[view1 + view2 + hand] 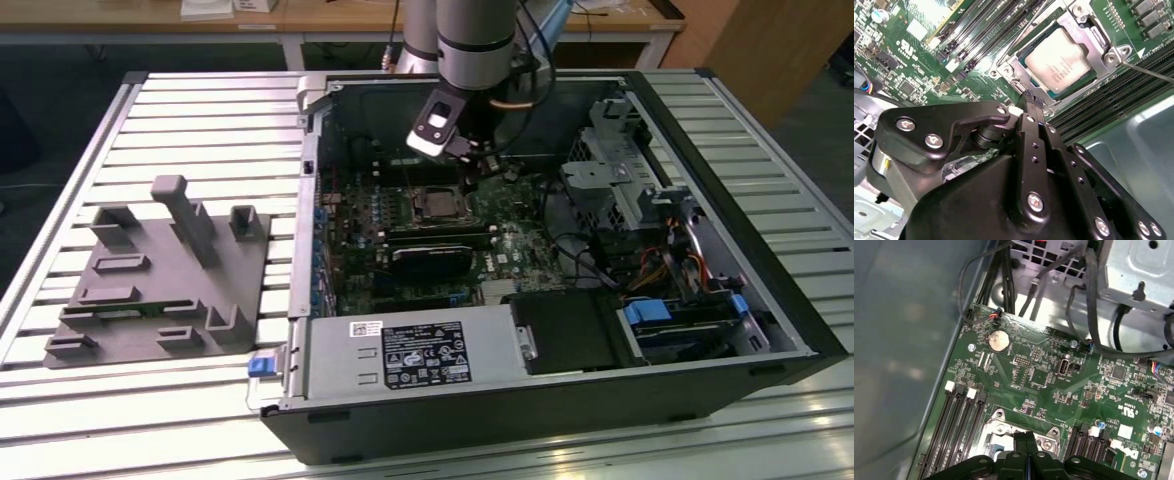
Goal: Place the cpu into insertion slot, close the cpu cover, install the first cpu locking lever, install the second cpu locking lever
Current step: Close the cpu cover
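The cpu (1061,52), a dull silver square chip, lies in the insertion slot (434,203) on the green board inside the open computer case. The cpu cover (1099,36), a thin silvery frame, lies flat around the chip. A thin metal lever rod (1149,73) runs out from the socket's corner screw. My gripper (1033,98) hangs just above the socket's edge, its black fingers pressed together with nothing seen between them. In the first wrist view the gripper (1026,436) stands over the socket's rim (999,430). In the exterior view the gripper (467,158) is just behind the socket.
Long black memory slots (961,415) flank the socket. A black card (434,262) lies in front of it, and a power supply (414,350) sits nearer the case front. Cables (1094,300) and a drive cage (621,170) crowd the exterior view's right. A grey fixture (154,270) stands outside the case.
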### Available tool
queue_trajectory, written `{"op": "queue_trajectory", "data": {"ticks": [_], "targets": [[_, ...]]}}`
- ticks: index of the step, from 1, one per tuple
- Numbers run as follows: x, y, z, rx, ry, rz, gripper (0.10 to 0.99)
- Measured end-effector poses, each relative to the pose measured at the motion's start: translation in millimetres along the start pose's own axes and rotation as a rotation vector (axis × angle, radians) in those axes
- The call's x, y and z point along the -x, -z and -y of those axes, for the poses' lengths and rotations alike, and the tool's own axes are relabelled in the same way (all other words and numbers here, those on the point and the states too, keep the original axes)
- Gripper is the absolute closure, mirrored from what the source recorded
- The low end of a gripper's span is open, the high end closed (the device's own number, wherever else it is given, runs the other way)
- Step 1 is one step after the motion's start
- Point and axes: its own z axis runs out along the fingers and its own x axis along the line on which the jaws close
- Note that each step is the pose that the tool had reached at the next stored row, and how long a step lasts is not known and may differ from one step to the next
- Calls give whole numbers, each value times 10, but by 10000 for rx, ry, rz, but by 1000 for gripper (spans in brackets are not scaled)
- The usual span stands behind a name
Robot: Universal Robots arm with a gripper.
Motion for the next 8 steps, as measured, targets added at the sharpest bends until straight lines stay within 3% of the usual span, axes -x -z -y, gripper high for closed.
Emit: {"op": "queue_trajectory", "data": {"ticks": [8], "targets": [[0, 0, 0, 8, 688, -51, 980]]}}
